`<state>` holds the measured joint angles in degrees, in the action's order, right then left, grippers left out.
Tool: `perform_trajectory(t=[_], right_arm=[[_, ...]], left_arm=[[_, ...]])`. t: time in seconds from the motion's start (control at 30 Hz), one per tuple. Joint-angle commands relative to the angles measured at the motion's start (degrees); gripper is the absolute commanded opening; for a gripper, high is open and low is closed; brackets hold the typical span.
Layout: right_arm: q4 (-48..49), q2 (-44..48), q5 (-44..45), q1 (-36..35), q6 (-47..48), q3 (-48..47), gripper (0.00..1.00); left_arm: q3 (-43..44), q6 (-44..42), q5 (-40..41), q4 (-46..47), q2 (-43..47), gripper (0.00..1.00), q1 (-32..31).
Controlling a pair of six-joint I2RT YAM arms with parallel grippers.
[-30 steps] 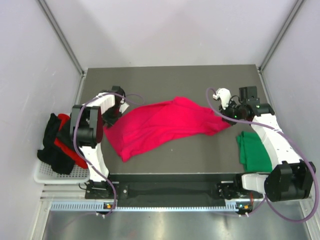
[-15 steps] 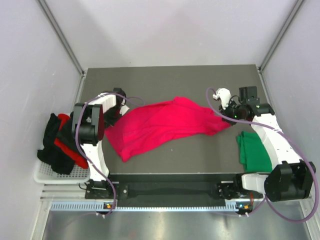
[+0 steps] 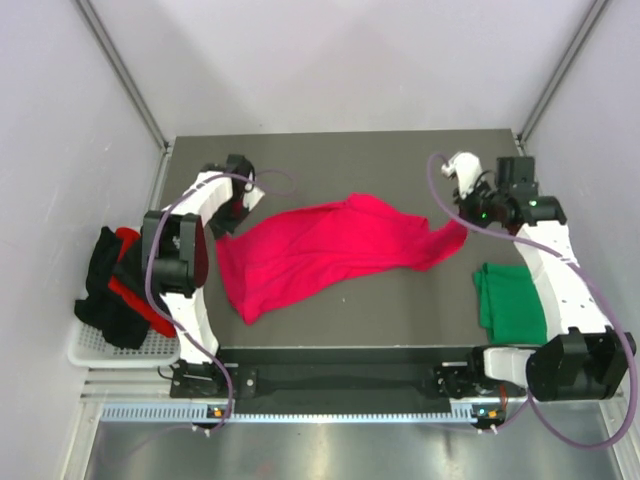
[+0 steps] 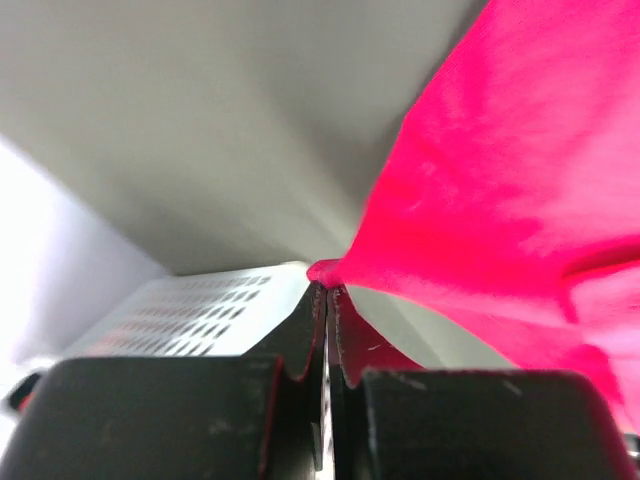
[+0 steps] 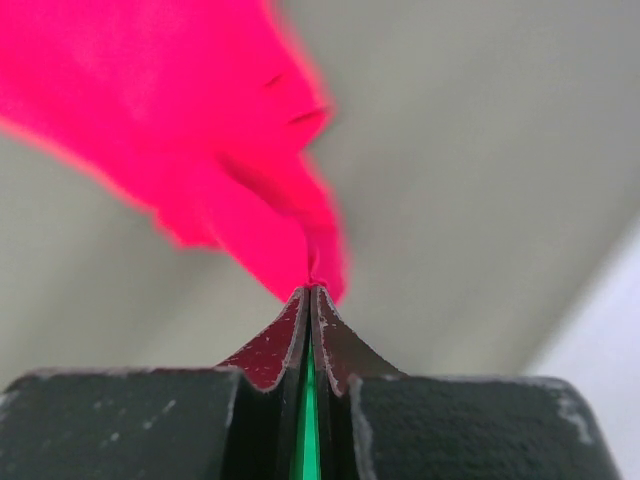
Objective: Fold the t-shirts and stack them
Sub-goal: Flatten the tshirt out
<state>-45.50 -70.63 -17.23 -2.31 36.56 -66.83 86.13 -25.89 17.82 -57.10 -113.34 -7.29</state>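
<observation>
While my left gripper (image 4: 325,295) and right gripper (image 5: 310,293) clamp opposite ends of the crimson-pink t-shirt (image 3: 330,245), it stretches across the middle of the table (image 3: 340,160), a dark green t-shirt (image 3: 510,300) lying at right.

Dark grey desk (image 3: 340,160) under the jaws, pale lilac walls (image 3: 330,60) beyond and either side, aluminium corner posts (image 3: 120,68), shiny metal ledge (image 3: 320,455) in front of them, soft even light.
</observation>
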Motion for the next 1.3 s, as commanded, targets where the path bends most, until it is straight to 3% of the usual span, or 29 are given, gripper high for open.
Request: perform_trajectory(t=[0.0,0.3,0.47,0.6,0.7,0.77,0.83,0.87,0.9,0.93,0.97,1.07,1.17,1.27], right_arm=[[5.3,-0.2,3.1,4.4,-5.8,-8.6,0.00],[5.6,-4.5,1.2,8.2,-14.1,-27.2,0.00],[2.3,-3.2,1.9,8.2,-12.4,-29.1,0.00],[-2.1,2.9,-0.7,8.2,-6.6,-24.6,0.00],[-12.7,6.9,-14.0,8.1,2.5,-23.2,0.00],[-26.2,8.0,-21.8,8.2,11.6,-24.5,0.00],[-37.8,7.9,-29.8,7.3,17.3,-27.6,0.00],[-39.0,7.3,-31.0,6.4,16.5,-28.4,0.01],[-38.9,7.2,-30.6,4.6,14.9,-28.4,0.06],[-38.1,7.1,-30.3,4.2,14.1,-27.8,0.19],[-36.4,6.7,-29.8,4.2,13.1,-26.6,0.44],[-27.1,5.0,-26.2,4.2,8.7,-20.0,0.58],[-15.2,1.7,-20.3,4.2,0.4,-15.4,0.57],[-6.0,-8.6,-14.4,4.2,-5.6,-15.1,0.46]], left_arm=[[6.9,1.8,-2.5,-3.5,8.3,0.00,-1.8],[15.5,3.4,-5.3,-4.1,17.4,0.00,-3.2],[21.9,3.3,-5.4,-7.4,17.8,0.00,-3.4],[21.7,3.9,-6.8,-7.4,20.3,0.00,-3.8],[20.0,4.2,-7.2,-7.0,21.7,0.00,-4.6],[18.8,4.3,-6.9,-6.1,22.5,0.00,-4.8],[17.6,4.1,-6.6,-4.8,22.6,0.00,-4.9],[17.3,4.0,-6.1,-4.5,22.2,0.00,-4.9],[17.1,4.0,-6.1,-4.5,21.8,0.00,-4.9],[17.0,4.3,-6.4,-4.5,21.5,0.00,-5.0],[16.9,4.7,-7.1,-4.6,20.9,0.00,-5.1],[15.7,5.6,-7.9,-4.3,20.4,0.00,-6.2],[13.6,6.1,-8.2,-3.6,20.3,0.00,-7.6],[11.1,6.1,-8.7,-2.8,20.2,0.00,-7.9]])
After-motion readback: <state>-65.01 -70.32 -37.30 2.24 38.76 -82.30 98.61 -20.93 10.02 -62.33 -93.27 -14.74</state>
